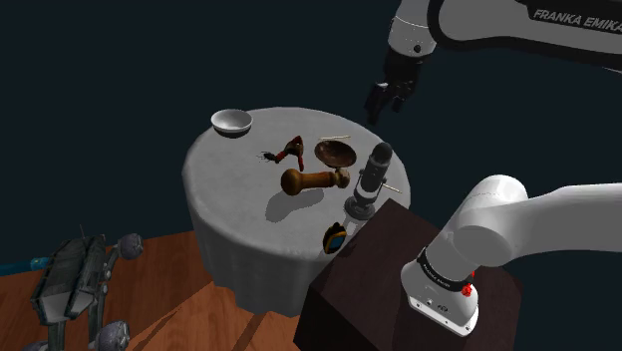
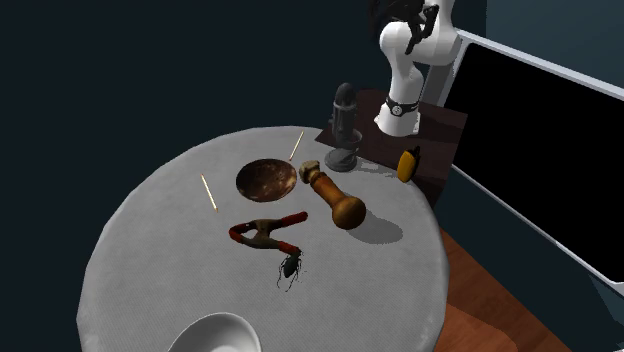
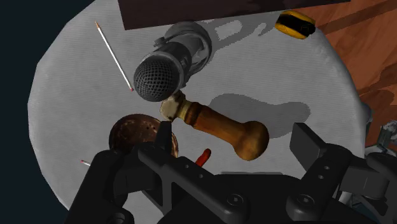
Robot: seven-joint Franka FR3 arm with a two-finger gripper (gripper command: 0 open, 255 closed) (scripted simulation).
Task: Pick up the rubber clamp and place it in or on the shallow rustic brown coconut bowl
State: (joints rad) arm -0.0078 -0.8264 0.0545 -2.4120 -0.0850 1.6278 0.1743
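The clamp (image 1: 292, 150) is reddish with dark jaws and lies near the middle of the round grey table (image 1: 229, 199), beside a small black bug (image 2: 290, 267). The shallow brown bowl (image 1: 335, 153) sits just to the shoulder view's right of it, empty. In the second exterior view the clamp (image 2: 265, 232) lies in front of the bowl (image 2: 267, 179). My gripper (image 1: 384, 100) hangs open high above the table's far right edge, holding nothing. In the wrist view one red clamp tip (image 3: 203, 156) peeks out behind my hand, next to the bowl (image 3: 133, 132), and my gripper (image 3: 236, 145) stands wide.
A wooden-handled tool (image 1: 314, 180) lies by the bowl. A grey microphone (image 1: 371, 177) stands at the table edge near the dark stand (image 1: 399, 269). A yellow-black object (image 1: 333, 239), a white bowl (image 1: 231, 122) and thin sticks (image 2: 209, 193) are also there. A grey walker model (image 1: 75, 284) stands on the floor.
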